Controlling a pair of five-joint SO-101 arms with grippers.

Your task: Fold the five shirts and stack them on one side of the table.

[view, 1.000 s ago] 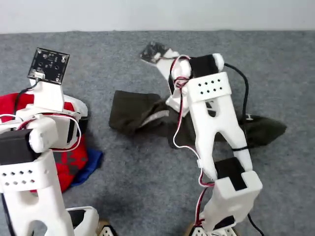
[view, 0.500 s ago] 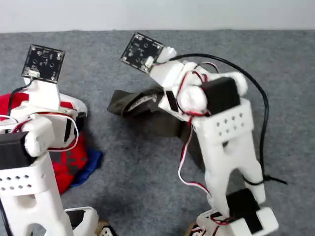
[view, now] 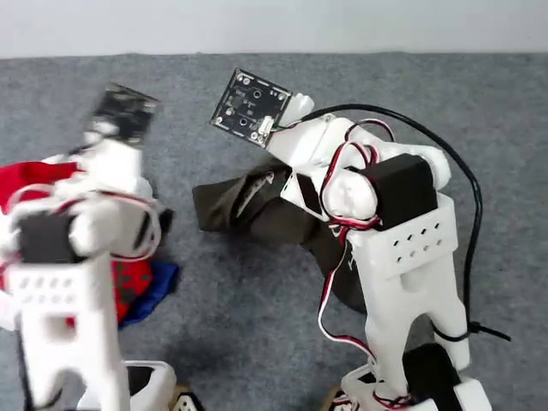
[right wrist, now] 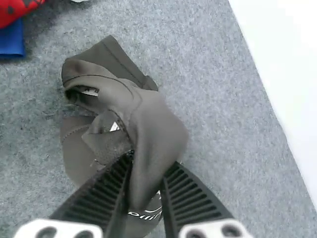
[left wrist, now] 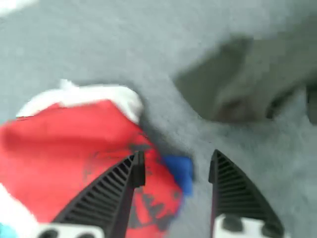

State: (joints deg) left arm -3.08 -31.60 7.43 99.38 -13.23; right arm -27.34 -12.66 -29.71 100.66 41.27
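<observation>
While the dark shirt (view: 224,199) lies bunched mid-surface (view: 214,342), its long axis running from 10 to 4 o'clock, the right end effector (right wrist: 148,163) is clenched on its fold, with the arm hunched over it. The left end effector (left wrist: 177,157) hangs released above the red shirt (left wrist: 74,139) at 9 o'clock, its wrist swung toward 3 o'clock since the earlier frame.

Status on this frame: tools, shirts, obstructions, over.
Right tool shut on olive shirt, bunched on grey mat. Left tool open over red shirt, blue shirt under it. Left tool apart from olive shirt.
</observation>
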